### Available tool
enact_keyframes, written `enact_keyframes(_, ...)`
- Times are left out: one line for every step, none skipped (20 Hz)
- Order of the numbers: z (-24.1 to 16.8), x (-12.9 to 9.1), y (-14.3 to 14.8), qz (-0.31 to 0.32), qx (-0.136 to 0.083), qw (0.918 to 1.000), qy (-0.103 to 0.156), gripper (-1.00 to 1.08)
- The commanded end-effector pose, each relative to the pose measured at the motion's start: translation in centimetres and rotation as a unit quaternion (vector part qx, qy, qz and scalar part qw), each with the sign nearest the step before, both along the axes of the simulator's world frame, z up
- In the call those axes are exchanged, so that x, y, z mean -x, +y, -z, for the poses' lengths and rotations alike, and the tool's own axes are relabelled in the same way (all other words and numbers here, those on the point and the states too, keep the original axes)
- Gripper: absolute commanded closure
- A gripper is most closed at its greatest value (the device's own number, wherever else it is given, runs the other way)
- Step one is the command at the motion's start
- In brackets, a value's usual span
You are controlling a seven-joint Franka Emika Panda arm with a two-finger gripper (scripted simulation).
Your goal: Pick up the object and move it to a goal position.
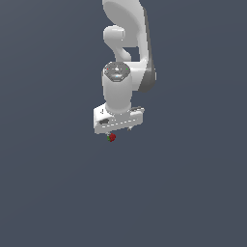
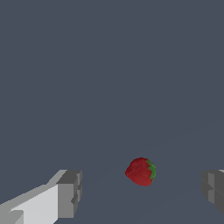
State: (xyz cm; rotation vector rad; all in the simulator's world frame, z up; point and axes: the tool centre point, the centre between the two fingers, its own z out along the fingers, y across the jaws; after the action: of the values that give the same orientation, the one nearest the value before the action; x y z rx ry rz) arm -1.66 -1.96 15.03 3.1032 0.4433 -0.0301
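Spreading across both views is a plain dark grey floor (image 1: 53,193), and nothing is marking it.

Hanging down over that floor in the exterior view is the white Panda arm (image 1: 126,53), its thick links folding toward a round wrist and ending in a broad white hand block. The arm is pointing straight down.

Sitting under the hand block is the gripper (image 1: 115,131), and only short stubs of it are showing in the exterior view. In the wrist view the gripper (image 2: 142,190) is showing more clearly: its two grey fingers (image 2: 70,192) are standing wide apart, one at each side of the picture, and neither is touching anything.

Lying between those fingers is the object (image 2: 141,171), a tiny red strawberry with a green cap at one end. It is sitting about midway from one finger to the other. In the exterior view the object (image 1: 112,137) is peeking out just below the gripper.
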Motion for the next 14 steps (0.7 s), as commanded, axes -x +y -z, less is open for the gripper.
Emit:
enact_keyframes(0.5,0.2,-0.3,-0.032,0.000,0.9995,0.000,-0.92)
enact_keyframes(0.6,0.3,-0.5,-0.045,0.000,0.9990,0.000,-0.92)
enact_keyframes(0.8,0.4,-0.6,-0.058,0.000,0.9983,0.000,-0.92)
enact_keyframes(1.0,0.4,-0.7,-0.070,0.000,0.9975,0.000,-0.92)
enact_keyframes(1.2,0.5,-0.9,-0.083,0.000,0.9966,0.000,-0.92)
enact_keyframes(1.3,0.6,-1.0,-0.096,0.000,0.9954,0.000,-0.92)
enact_keyframes(1.5,0.7,-1.1,-0.108,0.000,0.9941,0.000,-0.92)
enact_keyframes(1.7,0.8,-1.3,-0.121,0.000,0.9926,0.001,-0.92)
enact_keyframes(1.9,0.9,-1.4,-0.134,0.000,0.9910,0.001,-0.92)
enact_keyframes(2.0,1.0,-1.5,-0.146,0.000,0.9892,0.001,-0.92)
enact_keyframes(2.2,1.1,-1.6,-0.159,0.000,0.9873,0.001,-0.92)
enact_keyframes(2.4,1.1,-1.7,-0.172,-0.001,0.9852,0.001,-0.92)
enact_keyframes(2.5,1.2,-1.9,-0.184,-0.001,0.9829,0.001,-0.92)
enact_keyframes(2.7,1.3,-2.0,-0.197,-0.001,0.9805,0.001,-0.92)
